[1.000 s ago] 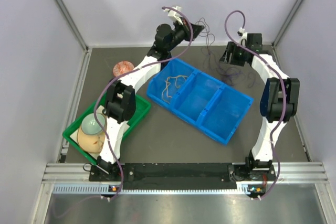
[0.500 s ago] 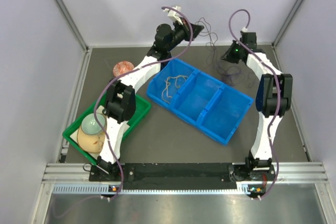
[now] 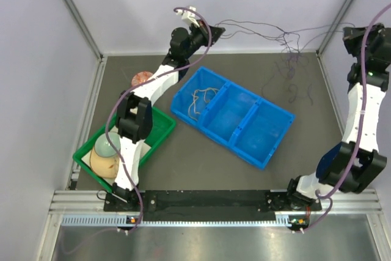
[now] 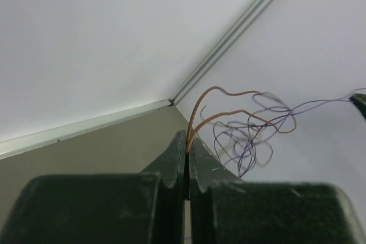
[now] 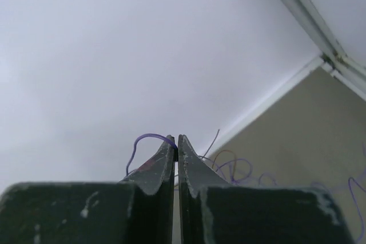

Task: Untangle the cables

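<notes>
- The blue bin (image 3: 231,114) lies slantwise in the middle of the table (image 3: 183,169), divided into three compartments in a row.
- Its far-left compartment holds a loose cream coil (image 3: 203,97) of thin wire, lying on the compartment floor.
- The green tray (image 3: 160,129) sits at the near left of the table, just beside the bin's left corner.
- Inside the tray, a pale green bowl (image 3: 109,145) rests against a beige rounded thing (image 3: 102,163) at the tray's near end.
- The left arm crosses above the tray and hides part of its middle.
- A reddish round thing (image 3: 143,79) lies on the table beyond the tray, left of the bin and just beside the left arm.
- The cables (image 3: 292,59) are dark purple strands lifted off the table and strung along the far wall between the two end effectors.
- A tangle sags from them nearer the right side, with loose loops hanging over the far-right part of the table.
- The left end effector (image 3: 217,29) is raised by the far wall, near the centre.
- In the left wrist view, the left end effector (image 4: 187,158) has its jaws pressed together on two orange-cream strands that arc out from the tips, and the purple tangle of cables (image 4: 246,141) lies beyond.
- The right end effector (image 3: 347,30) is high in the far-right corner.
- In the right wrist view, the right end effector (image 5: 176,144) has its jaws closed tight, and a purple strand of the cables (image 5: 140,139) curls out at the tips.
</notes>
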`<state>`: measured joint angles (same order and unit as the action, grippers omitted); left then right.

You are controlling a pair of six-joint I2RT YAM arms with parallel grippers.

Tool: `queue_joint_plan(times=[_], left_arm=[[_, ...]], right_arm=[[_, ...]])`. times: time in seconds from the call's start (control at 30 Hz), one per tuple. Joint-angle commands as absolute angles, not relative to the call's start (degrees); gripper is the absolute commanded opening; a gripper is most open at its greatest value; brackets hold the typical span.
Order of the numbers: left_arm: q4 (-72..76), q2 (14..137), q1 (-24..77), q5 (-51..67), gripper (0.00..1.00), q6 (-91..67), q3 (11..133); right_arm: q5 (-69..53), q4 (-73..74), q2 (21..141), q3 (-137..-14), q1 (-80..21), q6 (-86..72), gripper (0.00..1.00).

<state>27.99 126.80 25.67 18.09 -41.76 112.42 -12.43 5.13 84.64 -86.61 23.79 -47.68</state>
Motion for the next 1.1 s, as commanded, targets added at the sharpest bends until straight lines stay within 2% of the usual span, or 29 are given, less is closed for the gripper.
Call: queue_joint_plan(times=[0.0, 0.1, 0.23, 0.57, 0.67, 0.87, 1.07], left_arm=[[33.22, 120.32, 22.95, 16.61, 0.00, -44.03, 109.69], [33.31, 121.46, 20.75, 16.96, 0.00, -45.26, 110.47], [31.30, 125.76, 18.72, 17.40, 0.00, -46.67, 114.16], [19.00, 140.61, 17.40, 14.25, 0.00, -42.63, 137.69], [17.05, 143.08, 17.31, 14.33, 0.00, -42.80, 141.41], [19.07, 140.11, 19.68, 17.23, 0.00, -42.81, 139.57], [20.30, 136.59, 22.50, 19.16, 0.00, -43.94, 138.43]], right_arm=[[-7.40, 5.01, 79.21, -83.07, 26.36, -49.48, 0.00], [-2.73, 5.97, 76.65, -79.99, 27.68, -48.96, 0.00], [-3.60, 7.73, 75.76, -77.61, 31.36, -50.71, 0.00], [-0.71, 8.70, 74.27, -73.39, 33.49, -50.19, 0.00], [-0.26, 8.53, 74.00, -72.86, 33.49, -48.79, 0.00], [-2.55, 7.04, 76.46, -73.21, 30.33, -43.88, 0.00], [-1.67, 11.94, 90.24, -79.45, 20.14, -32.79, 0.00]])
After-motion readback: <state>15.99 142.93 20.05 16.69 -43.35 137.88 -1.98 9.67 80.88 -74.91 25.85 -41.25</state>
